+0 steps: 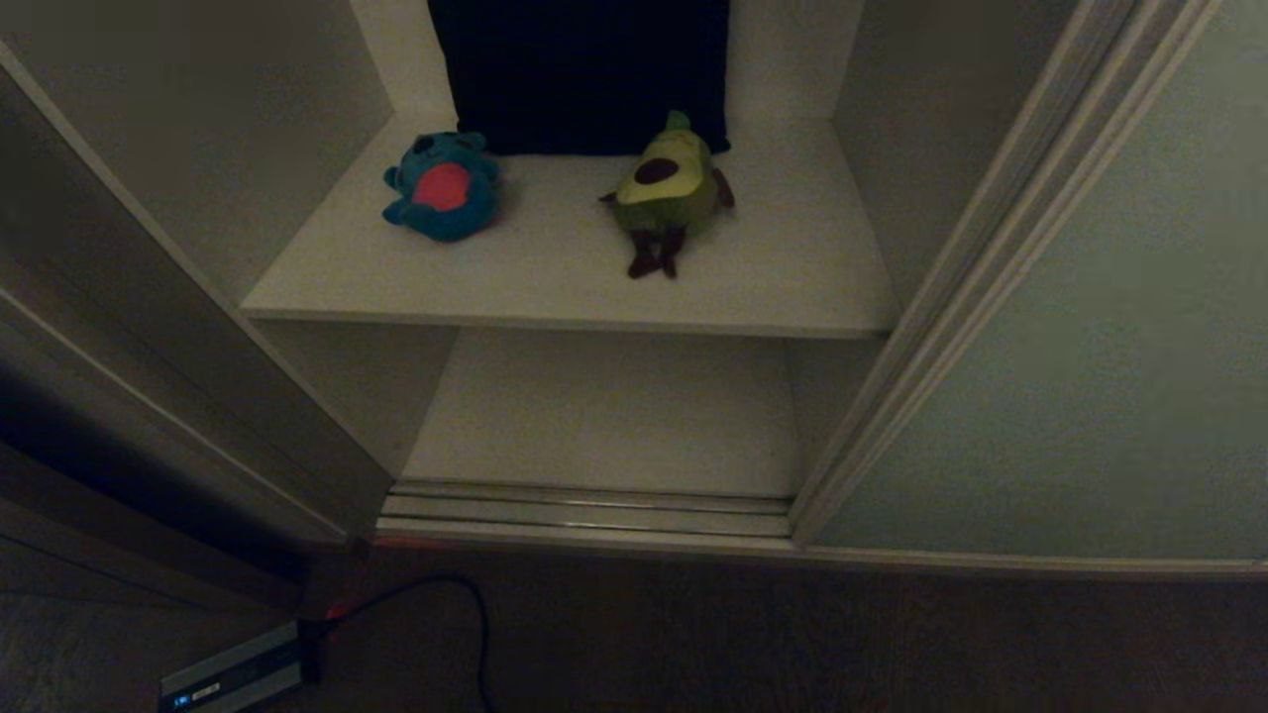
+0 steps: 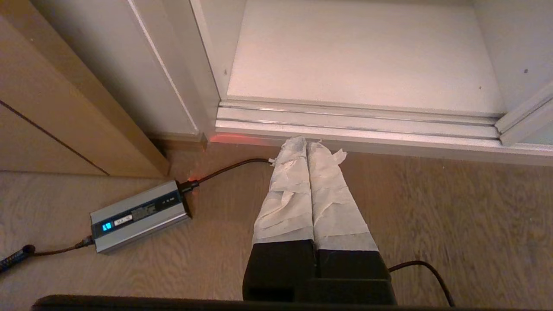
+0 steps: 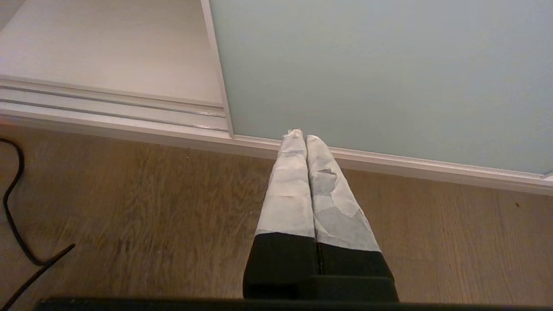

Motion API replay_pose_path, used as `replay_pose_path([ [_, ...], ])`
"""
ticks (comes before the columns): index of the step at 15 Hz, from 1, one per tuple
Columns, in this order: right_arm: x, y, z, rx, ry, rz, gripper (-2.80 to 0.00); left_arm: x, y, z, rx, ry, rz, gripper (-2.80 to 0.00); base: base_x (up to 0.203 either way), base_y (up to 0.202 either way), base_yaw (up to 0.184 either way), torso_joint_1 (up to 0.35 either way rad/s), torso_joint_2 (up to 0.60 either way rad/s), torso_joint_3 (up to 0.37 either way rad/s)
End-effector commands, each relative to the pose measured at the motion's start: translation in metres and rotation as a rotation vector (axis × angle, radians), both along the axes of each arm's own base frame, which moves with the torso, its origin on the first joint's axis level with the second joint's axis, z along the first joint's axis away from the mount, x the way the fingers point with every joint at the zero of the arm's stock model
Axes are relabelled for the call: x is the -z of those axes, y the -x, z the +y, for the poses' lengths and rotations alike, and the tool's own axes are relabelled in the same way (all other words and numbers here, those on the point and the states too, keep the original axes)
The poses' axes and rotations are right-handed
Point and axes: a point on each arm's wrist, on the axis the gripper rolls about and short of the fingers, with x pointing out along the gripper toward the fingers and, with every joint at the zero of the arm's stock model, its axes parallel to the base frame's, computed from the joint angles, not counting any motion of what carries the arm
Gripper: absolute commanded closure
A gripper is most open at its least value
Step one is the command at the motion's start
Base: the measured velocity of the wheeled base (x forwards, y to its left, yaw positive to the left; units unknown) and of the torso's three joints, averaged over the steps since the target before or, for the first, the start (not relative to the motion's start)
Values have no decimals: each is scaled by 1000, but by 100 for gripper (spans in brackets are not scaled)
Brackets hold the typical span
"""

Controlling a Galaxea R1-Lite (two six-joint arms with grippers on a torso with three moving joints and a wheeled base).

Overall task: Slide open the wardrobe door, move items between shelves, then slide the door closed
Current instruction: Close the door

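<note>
- Wooden floor (image 2: 432,216) runs up to an open wardrobe; we see the ribbed metal floor track (image 1: 584,515) along its front edge.
- Sliding wardrobe door (image 1: 1090,347), pale grey-green, stands to the right of the opening.
- Upper shelf (image 1: 555,287) holds both toys: teal monster (image 1: 443,186) on the left, green avocado (image 1: 669,188) on the right, apart from each other, in front of a dark cloth (image 1: 584,69).
- Lower shelf (image 1: 604,416) is bare off-white board.
- Our left gripper (image 2: 307,144) hangs low over the floor just short of the track, taped fingers pressed together, pinching nothing.
- Our right gripper (image 3: 301,134) hangs near the door's bottom frame, fingers pressed together too, holding nothing.
- Both toys sit well apart from either gripper, up on the shelf; neither gripper shows in the head view.
- Grey box (image 2: 140,216) with black cable (image 2: 229,166) lies on the floor left of the left gripper.
</note>
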Motion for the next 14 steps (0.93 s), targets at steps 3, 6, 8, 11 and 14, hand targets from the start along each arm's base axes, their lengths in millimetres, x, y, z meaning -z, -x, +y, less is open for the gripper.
replay_pose_path([
  [3, 1, 0, 0, 0, 0, 3, 0, 0, 0, 0, 0, 1, 2, 0, 0, 0, 0, 0, 0, 0],
  [6, -8, 1, 0, -7, 14, -7, 0, 0, 0, 0, 0, 1, 1, 0, 0, 0, 0, 0, 0, 0],
  [8, -50, 7, 0, -15, -13, -45, 0, 0, 0, 0, 0, 1, 2, 0, 0, 0, 0, 0, 0, 0],
  [11, -114, 18, 1, -11, -74, -58, 0, 0, 0, 0, 0, 1, 2, 0, 0, 0, 0, 0, 0, 0],
  [14, -147, 5, 0, 4, -64, 12, 0, 0, 0, 0, 0, 1, 2, 0, 0, 0, 0, 0, 0, 0],
])
